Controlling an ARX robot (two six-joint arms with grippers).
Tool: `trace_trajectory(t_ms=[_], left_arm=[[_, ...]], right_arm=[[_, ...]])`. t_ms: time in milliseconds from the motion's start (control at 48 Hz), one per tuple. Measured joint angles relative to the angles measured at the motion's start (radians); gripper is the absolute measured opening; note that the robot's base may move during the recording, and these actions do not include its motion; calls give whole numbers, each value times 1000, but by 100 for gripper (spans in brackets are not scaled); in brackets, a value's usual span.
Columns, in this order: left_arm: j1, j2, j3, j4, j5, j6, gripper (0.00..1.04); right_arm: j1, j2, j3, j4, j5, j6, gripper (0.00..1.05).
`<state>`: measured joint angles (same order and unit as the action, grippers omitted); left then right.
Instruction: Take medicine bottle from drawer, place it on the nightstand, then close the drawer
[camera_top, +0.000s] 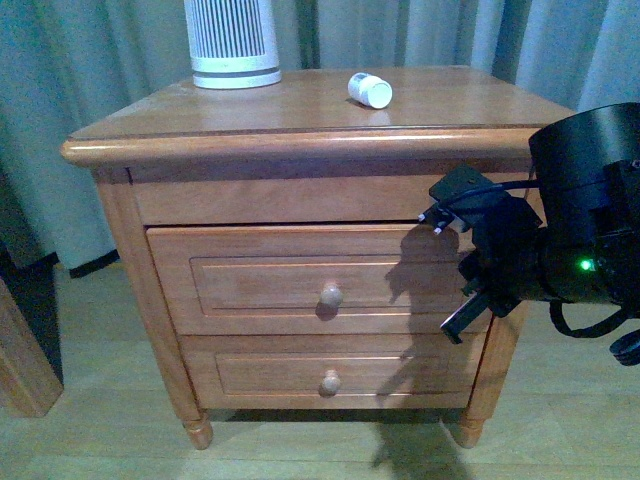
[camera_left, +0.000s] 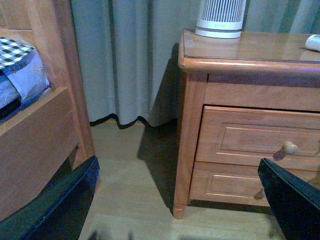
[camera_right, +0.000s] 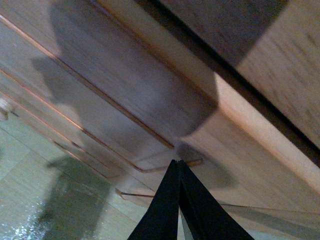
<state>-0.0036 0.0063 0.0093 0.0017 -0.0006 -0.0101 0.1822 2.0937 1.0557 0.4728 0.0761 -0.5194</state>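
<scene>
Right gripper (camera_top: 462, 268) is seen at the right end of the drawer (camera_top: 300, 282) front, jaws closed together with nothing between them; in the right wrist view the two black fingertips (camera_right: 178, 197) are pressed into a single point against or just off the wood panel, contact cannot be told for sure. Its shadow is cast on the drawer front just beside it.

Drawer is seen pushed in, front roughly flush with the frame, round knob (camera_top: 331, 295) well to the left of the right gripper. Lower drawer (camera_top: 328, 374) is below the gripper, also shut.

Medicine bottle (camera_top: 369, 89) is lying on its side on the nightstand (camera_top: 300, 140) top, above and slightly left of the right gripper, well apart from it, cap end facing the camera. White ribbed cylinder (camera_top: 232, 42) is standing further left on the same top, at the back.

Left gripper (camera_left: 180, 200) is held well off to the left of the nightstand, over the floor (camera_left: 135, 165); fingers (camera_left: 65, 205) are spread wide, nothing held. A bed frame (camera_left: 40, 130) with checked bedding is seen beside it, curtain (camera_left: 125, 55) behind. From this view only the bottle's edge (camera_left: 313, 42) is visible, far from the left gripper
</scene>
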Motion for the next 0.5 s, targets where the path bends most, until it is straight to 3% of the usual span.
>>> trace_trajectory(t_ms=[500], left_arm=[[0,0,0,0,0,0,98]], right_arm=[[-47,-69,-145,85,-66,-28,3]])
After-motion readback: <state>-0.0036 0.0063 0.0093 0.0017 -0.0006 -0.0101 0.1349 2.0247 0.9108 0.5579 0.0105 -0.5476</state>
